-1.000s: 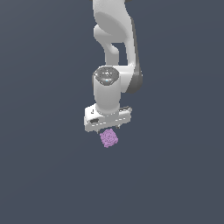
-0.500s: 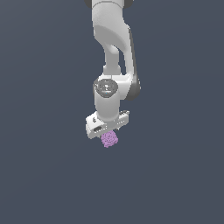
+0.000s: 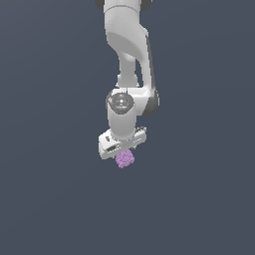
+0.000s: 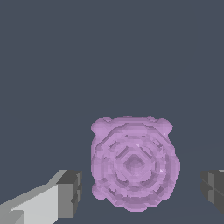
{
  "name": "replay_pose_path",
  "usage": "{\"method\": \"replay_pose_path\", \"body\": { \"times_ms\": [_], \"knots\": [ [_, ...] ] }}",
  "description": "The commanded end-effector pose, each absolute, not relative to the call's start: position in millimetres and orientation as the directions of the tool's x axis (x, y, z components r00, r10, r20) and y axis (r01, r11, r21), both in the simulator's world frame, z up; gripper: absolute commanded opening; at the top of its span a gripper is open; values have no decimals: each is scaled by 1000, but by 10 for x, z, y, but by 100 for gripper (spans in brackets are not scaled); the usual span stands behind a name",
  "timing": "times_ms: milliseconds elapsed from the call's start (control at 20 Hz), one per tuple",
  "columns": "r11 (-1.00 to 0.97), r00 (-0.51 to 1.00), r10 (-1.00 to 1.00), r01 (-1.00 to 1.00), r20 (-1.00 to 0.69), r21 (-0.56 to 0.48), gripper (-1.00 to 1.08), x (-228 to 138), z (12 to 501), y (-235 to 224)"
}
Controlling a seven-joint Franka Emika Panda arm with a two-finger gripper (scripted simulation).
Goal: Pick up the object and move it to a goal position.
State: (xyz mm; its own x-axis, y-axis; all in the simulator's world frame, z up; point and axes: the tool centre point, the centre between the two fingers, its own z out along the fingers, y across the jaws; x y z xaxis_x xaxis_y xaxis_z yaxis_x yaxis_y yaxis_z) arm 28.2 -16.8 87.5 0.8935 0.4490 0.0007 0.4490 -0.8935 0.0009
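The object [image 3: 125, 159] is a small light-purple, bumpy lump lying on the dark grey floor, just below the white hand of the arm in the exterior view. My gripper [image 3: 122, 152] hangs directly over it, pointing down. In the wrist view the object [image 4: 133, 164] shows a swirled top face and sits between the two dark fingertips [image 4: 70, 192]. A narrow gap shows on each side of it, wider on the side of the fingertip at the frame's edge. The gripper [image 4: 142, 190] is open and straddles the lump without touching it.
A uniform dark grey surface [image 3: 199, 199] surrounds the arm on all sides. No other object, container or edge shows in either view.
The arm has lowered its hand toward the object over the last second. The lump has stayed where it was, and the hand now sits closer above it.
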Motion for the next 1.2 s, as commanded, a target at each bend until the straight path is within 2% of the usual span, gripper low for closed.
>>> {"method": "replay_pose_path", "body": {
  "times_ms": [0, 350, 600, 650, 1100, 1150],
  "knots": [
    [-893, 893, 449, 449, 0, 0, 100, 277, 804, -168],
    [-892, 892, 452, 452, 0, 0, 100, 267, 458, -166],
    [-892, 892, 453, 453, 0, 0, 100, 279, 398, -166],
    [-892, 892, 453, 453, 0, 0, -100, 279, 398, -166],
    [-892, 892, 453, 453, 0, 0, -100, 279, 398, -166],
    [-890, 890, 456, 456, 24, 12, -100, 369, 548, -141]
  ]
}}
